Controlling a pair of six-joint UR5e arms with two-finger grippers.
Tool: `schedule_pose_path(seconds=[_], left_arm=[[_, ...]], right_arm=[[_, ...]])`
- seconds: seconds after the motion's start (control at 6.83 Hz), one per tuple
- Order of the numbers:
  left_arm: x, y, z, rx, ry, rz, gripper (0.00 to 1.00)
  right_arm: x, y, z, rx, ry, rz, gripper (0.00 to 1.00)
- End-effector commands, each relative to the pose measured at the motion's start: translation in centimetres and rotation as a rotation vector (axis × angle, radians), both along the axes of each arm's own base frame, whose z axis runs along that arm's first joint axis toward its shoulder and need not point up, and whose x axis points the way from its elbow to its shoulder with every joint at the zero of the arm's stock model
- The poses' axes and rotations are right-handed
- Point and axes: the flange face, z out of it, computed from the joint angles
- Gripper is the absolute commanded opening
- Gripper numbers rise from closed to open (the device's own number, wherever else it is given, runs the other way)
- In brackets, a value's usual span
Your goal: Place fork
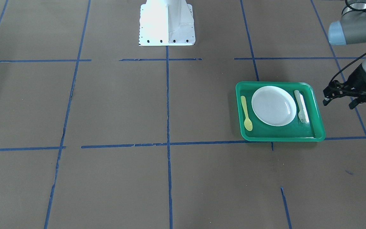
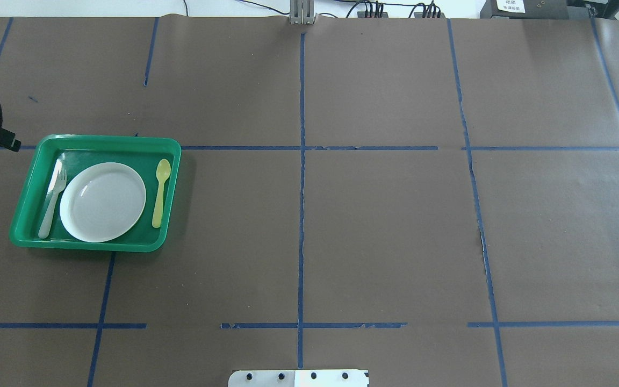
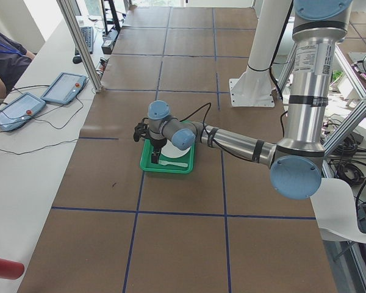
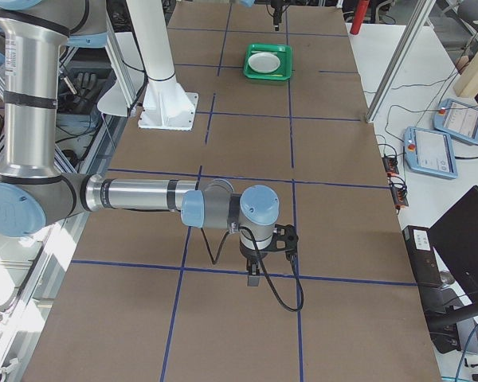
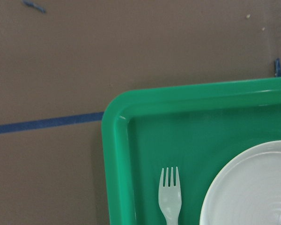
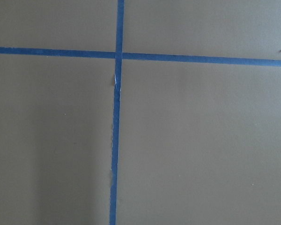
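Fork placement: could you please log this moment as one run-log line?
fork: lying in green tray beside plate | left gripper: open, empty, outside tray | right gripper: far off, open, empty

Table: brown paper-covered flat surface [image 2: 384,226], crossed by blue tape grid lines [image 2: 301,215].
Directly on it: 1 green rectangular plastic tray [image 2: 110,139]; 1 white metal robot base [image 1: 167,22].
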Motion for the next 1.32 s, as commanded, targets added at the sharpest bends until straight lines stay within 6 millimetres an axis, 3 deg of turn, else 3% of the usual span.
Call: schedule_pose_path(seconds=[0.0,0.15,0.29,0.59,0.88,1.17], left_arm=[[-7.9,0.3,1.5,0.128,-0.06,0.067,1.0],[-11.7,0.4,3.2,0.115,-0.095,0.113,1.0],[-17.1,1.0,5.0,0.045,-0.113,0.084,1.0],[-21.2,2.7,8.3,-0.152,-0.095,0.019,1.0],[-20.7,6.3,12.0,-0.206,-0.016,0.04,1.0],[-20.5,7.2,13.0,-0.23,0.014,0.045,1.0]], right_arm=[[0.0,0.0,0.0,0.0,0.0,0.0,1.0],[0.0,0.0,0.0,0.001,0.0,-0.001,1.0],[0.0,0.0,0.0,0.0,0.0,0.0,1.0],[0.0,0.0,0.0,0.0,0.0,0.0,1.0],[0.0,0.0,0.0,0.001,0.0,-0.001,1.0],[0.0,0.0,0.0,0.0,0.0,0.0,1.0]])
